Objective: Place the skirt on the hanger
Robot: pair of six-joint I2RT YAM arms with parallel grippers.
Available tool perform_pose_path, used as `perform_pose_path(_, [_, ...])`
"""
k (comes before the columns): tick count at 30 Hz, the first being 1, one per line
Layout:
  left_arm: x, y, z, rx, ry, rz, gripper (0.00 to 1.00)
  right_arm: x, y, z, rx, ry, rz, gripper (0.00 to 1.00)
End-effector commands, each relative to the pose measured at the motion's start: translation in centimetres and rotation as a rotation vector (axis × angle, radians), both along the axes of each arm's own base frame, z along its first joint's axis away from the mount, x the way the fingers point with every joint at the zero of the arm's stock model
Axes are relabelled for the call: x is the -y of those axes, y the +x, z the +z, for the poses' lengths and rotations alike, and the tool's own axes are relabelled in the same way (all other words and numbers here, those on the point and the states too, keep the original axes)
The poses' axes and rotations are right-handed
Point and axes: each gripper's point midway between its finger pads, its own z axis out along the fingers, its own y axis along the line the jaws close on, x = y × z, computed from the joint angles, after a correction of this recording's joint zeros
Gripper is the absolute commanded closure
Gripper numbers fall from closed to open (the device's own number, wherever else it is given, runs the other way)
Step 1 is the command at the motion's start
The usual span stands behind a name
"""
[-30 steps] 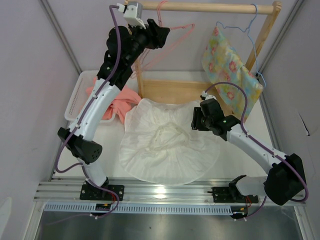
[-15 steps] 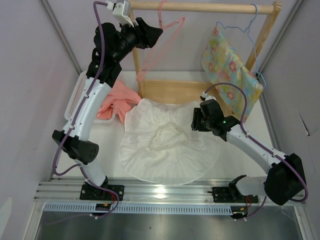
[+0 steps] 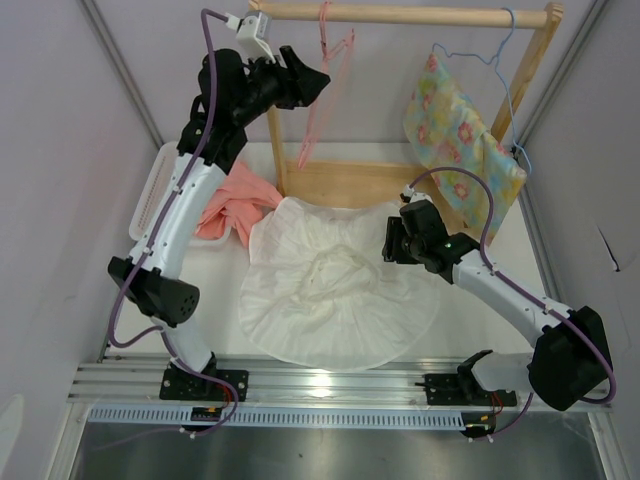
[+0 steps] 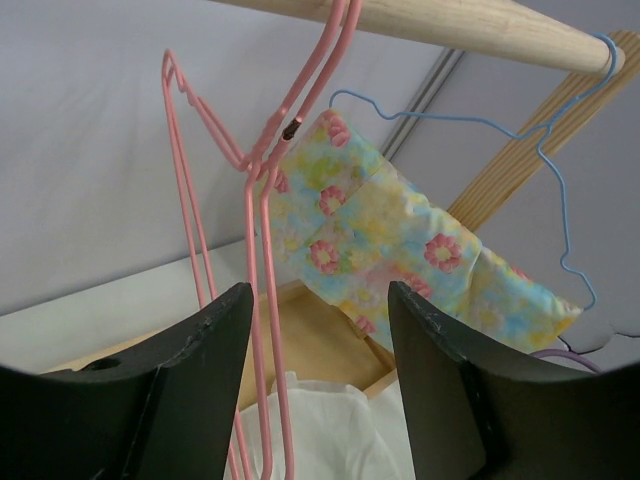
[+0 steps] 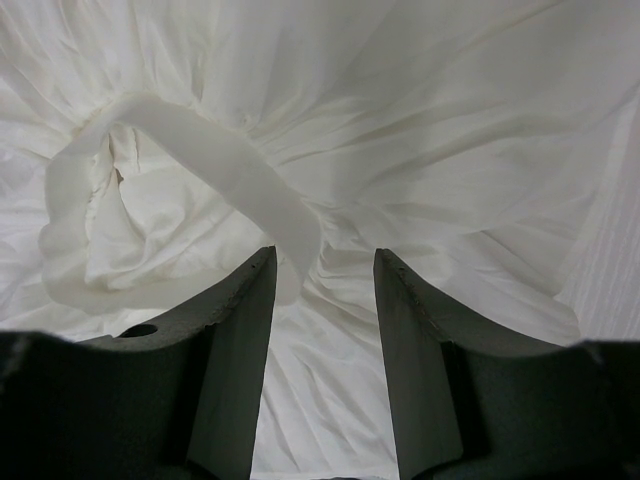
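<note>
From the top external view, the skirt (image 3: 335, 290) is seen spread flat and round on the table between the two arms, while the hanger (image 3: 322, 95) is hooked on the wooden rail (image 3: 400, 14) at the back, well apart from the garment. The left gripper (image 3: 312, 80) is raised beside the hanger and the right gripper (image 3: 393, 240) is lowered over the skirt's right edge. The salmon-pink clothes (image 3: 235, 205) are touched by the skirt's left rim, so they could be dragged along if the fabric is lifted carelessly. In the left wrist view, the jaws are spread wide and nothing is pinched. The pink wires pass between them, just beside the left finger (image 4: 190, 350), and whether contact is made cannot be told. A closure here could miss the thin wire or knock it swinging, and the light blue hanger (image 4: 560, 200) with its floral cloth (image 4: 400, 240) hangs near enough to be snagged. In the right wrist view, the jaws are likewise held apart and empty, with a fold of the gathered waistband (image 5: 220, 170) lying just ahead of them. A slack pinch could catch only the thin ruffle, and the garment would likely slip free when raised.
</note>
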Motion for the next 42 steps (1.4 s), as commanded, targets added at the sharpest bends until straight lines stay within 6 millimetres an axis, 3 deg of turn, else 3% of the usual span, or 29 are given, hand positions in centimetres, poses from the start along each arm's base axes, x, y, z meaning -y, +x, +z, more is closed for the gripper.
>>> perform_pose_path(1, [0.6, -0.6, 0.6, 0.01, -0.007, -0.02, 0.38, -0.3, 0.4, 0.7, 0.03, 0.031, -0.005, 0.51])
perform_pose_path(9, [0.4, 0.3, -0.6, -0.023, 0.032, 0.047, 0.39, -0.3, 0.5, 0.9, 0.033, 0.034, -0.004, 0.52])
perform_pose_path(17, [-1.4, 1.5, -0.6, -0.01, 0.061, 0.196, 0.46, -0.2, 0.4, 0.9, 0.035, 0.026, -0.003, 0.54])
perform_pose_path(30, [-0.2, 2.4, -1.9, -0.025, 0.082, 0.168, 0.51, 0.2, 0.3, 0.7, 0.03, 0.013, -0.011, 0.55])
perform_pose_path(42, [0.8, 2.2, -1.6, -0.021, 0.064, 0.148, 0.51, 0.5, 0.3, 0.4, 0.027, 0.006, -0.015, 0.55])
